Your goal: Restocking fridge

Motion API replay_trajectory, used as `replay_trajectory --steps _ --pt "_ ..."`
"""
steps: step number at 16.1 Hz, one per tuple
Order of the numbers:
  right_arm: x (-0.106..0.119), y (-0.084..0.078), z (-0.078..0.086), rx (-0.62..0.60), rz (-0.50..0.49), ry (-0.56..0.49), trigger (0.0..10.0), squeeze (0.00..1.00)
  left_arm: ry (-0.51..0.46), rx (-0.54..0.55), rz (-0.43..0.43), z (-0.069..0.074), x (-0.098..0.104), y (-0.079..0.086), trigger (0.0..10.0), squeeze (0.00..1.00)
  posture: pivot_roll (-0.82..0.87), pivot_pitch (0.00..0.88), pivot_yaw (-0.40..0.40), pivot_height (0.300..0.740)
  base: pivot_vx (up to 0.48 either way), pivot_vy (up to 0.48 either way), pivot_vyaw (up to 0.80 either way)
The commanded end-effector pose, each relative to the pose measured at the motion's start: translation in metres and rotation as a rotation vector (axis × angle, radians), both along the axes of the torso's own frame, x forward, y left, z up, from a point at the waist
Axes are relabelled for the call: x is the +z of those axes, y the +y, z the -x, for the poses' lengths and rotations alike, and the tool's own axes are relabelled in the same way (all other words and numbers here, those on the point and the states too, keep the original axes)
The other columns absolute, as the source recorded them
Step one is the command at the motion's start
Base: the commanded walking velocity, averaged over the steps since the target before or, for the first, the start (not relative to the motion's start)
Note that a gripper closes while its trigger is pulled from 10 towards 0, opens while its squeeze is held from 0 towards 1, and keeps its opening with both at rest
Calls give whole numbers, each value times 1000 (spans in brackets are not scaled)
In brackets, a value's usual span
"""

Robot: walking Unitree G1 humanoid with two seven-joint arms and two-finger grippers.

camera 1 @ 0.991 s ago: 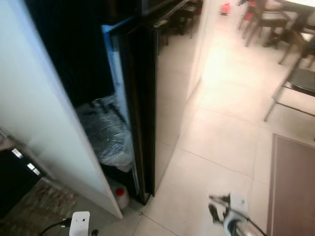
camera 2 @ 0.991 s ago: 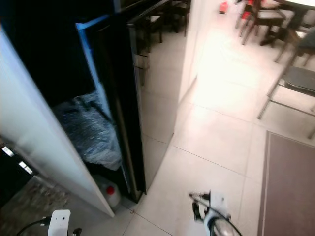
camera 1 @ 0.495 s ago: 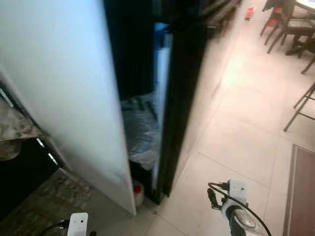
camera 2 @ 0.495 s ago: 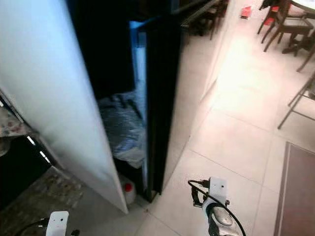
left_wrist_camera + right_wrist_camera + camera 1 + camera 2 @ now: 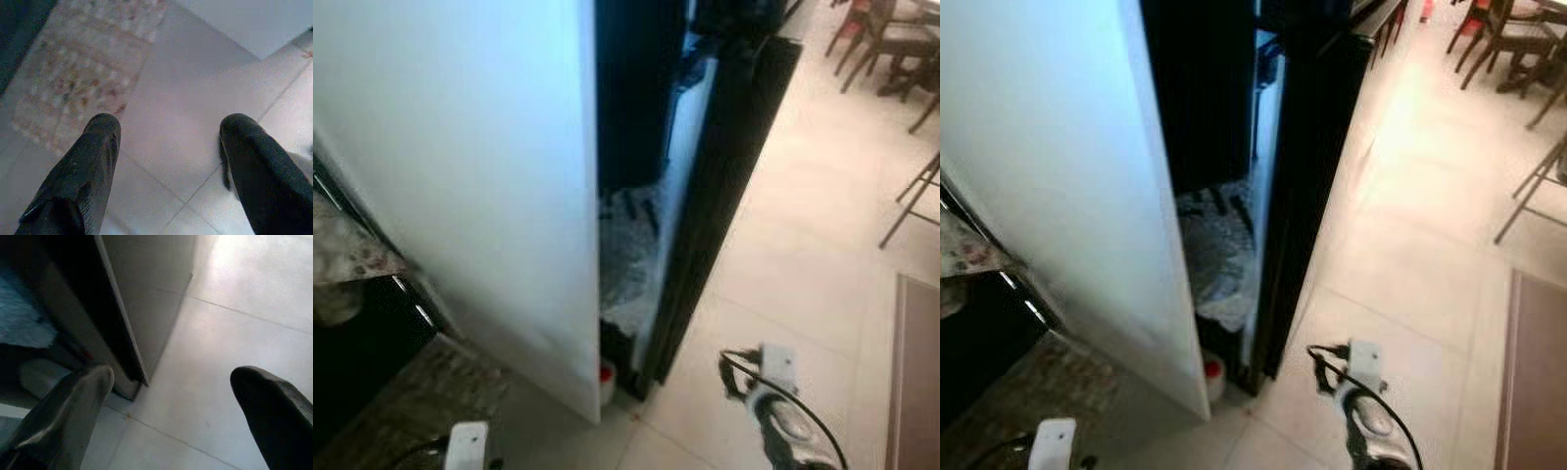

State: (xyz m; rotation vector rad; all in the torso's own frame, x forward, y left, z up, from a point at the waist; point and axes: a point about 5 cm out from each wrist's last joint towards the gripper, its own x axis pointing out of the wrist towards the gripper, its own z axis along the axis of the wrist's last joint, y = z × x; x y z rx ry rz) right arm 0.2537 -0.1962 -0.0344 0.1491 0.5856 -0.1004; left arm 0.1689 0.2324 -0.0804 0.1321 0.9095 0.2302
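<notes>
Fridge door is seen shut beside a white panel. Both the left gripper and right gripper are held low with jaws spread and nothing in them. Restocking looks barely begun; the door must likely be pulled open next.

Each silver arm carries a white box with a looping black cable behind 2 long, rounded black fingers.

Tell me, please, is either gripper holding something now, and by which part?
Nothing is held. The left gripper and the right gripper are both open, with floor between their fingers.
</notes>
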Motion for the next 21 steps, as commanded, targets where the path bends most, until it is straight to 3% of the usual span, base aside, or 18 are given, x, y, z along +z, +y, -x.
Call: replay_trajectory --steps 1,3,5,7,11,17,21 --pt "3 -8 -1 -18 23 -19 10000 0 16 -11 9 3 -3 -6 10000 0 -120 51 5 740 0 0 0" --pt "20 -14 -16 -40 62 -136 10000 0 10 -19 8 2 -3 -8 10000 0 -119 52 5 740 0 0 0" --pt "29 -19 -22 -47 97 -183 10000 0 14 -20 7 3 -3 -8 10000 0 -121 53 6 740 0 0 0" --pt "50 -21 -37 0 95 -307 10000 0 15 -24 6 2 -3 -8 10000 0 -122 52 6 740 0 0 0" --pt "77 -8 -57 183 31 -438 10000 0 10 -30 2 0 -2 -9 10000 0 -123 52 7 740 0 0 0" --pt "120 12 -78 558 3 -583 10000 0 2 -38 -4 -2 -1 -10 10000 0 -121 54 9 740 0 0 0" --pt "134 24 -80 757 -28 -599 10000 0 -3 -37 -7 -2 -1 -10 10000 0 -120 53 11 740 0 0 0"
